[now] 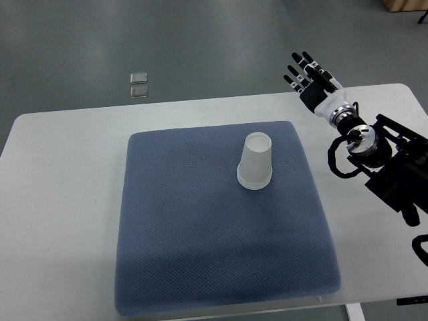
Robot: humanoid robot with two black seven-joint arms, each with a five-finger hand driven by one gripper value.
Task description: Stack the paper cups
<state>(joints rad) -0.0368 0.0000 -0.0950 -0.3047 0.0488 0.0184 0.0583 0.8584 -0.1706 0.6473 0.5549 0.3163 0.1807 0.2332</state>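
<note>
A white paper cup (255, 162) stands upside down on the blue-grey mat (200, 234), toward its upper right. It looks like a stack of cups, with a rim line near the base, but I cannot tell how many. My right hand (309, 75) is raised at the far right edge of the table, well to the upper right of the cup, fingers spread and holding nothing. The left arm is not in view.
The mat lies on a white table (67, 174). Two small clear squares (139, 85) lie on the grey floor beyond the table's far edge. The right arm's black forearm (394, 167) stretches along the table's right side.
</note>
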